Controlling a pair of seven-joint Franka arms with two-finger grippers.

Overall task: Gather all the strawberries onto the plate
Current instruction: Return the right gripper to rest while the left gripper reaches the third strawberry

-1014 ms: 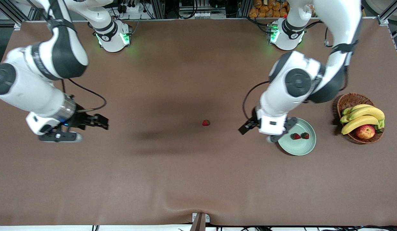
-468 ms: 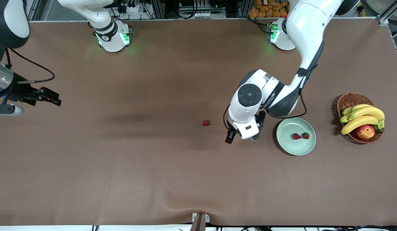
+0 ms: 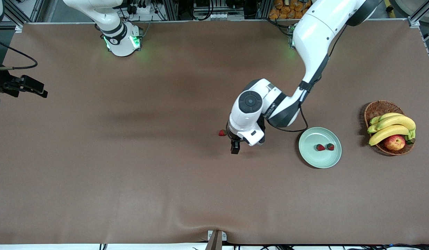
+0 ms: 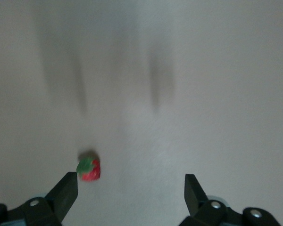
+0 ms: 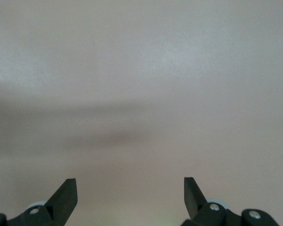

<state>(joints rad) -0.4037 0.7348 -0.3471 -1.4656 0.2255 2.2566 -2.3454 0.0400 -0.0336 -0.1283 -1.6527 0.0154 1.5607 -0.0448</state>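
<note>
The plate [image 3: 320, 147] is taken as the landmark: it lies on the brown table [image 3: 166, 180], just beside the wicker basket [image 3: 389, 126] of bananas [image 3: 391, 126] and an apple [image 3: 394, 142] at the left arm's end. Two strawberries [image 3: 324, 147] are already held in the plate, side by side near its middle, so that part of the task is judged done. The third strawberry [image 3: 222, 132] lies alone on the bare table, well apart from the plate toward the right arm's end and a little farther from the front camera than the plate's centre.

The left gripper [image 3: 235, 145] is positioned between the plate and that lone berry, just beside the berry, evidently so that it can be picked up. In the left wrist view the fingers [image 4: 66, 190] are spread wide with nothing between them, and the lone strawberry [image 4: 89, 168] is seen close to one fingertip rather than centred in the gap; a small sideways correction is judged necessary before closing.

The right gripper [image 3: 27, 86] is kept well away from the plate, at the edge of the right arm's end of the table, where it waits. Its fingers [image 5: 66, 193] are likewise wide apart and empty, with only bare table beneath.
</note>
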